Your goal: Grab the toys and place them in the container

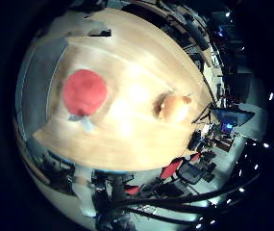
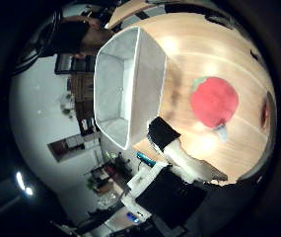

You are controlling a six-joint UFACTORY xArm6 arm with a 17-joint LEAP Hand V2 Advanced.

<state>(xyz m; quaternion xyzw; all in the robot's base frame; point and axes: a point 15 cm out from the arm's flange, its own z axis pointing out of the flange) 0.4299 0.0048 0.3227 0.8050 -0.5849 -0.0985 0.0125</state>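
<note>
Robot hand (image 2: pixel 179 163) parts show near the palm, but whether its fingers are open I cannot tell. On the bench (image 1: pixel 141 53), the red toy (image 2: pixel 214 102) lies beside the empty bin (image 2: pixel 125 84); an orange toy (image 1: pixel 174 107) sits at its three o'clock. Best to descend centred over red before curling.

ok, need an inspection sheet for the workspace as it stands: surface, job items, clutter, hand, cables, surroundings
Surface: light wooden table top, glare patches.
Job's things: round red plush toy with a pale tag, lying on the table near the container; orange-tan plush toy further along the table, apart from the red one; white rectangular fabric container, nothing seen inside.
Clutter: nothing seen.
Robot hand: above the table, holding nothing; finger state unclear.
Cables: not reported.
Surroundings: red chairs and dim office furniture beyond the table.
</note>
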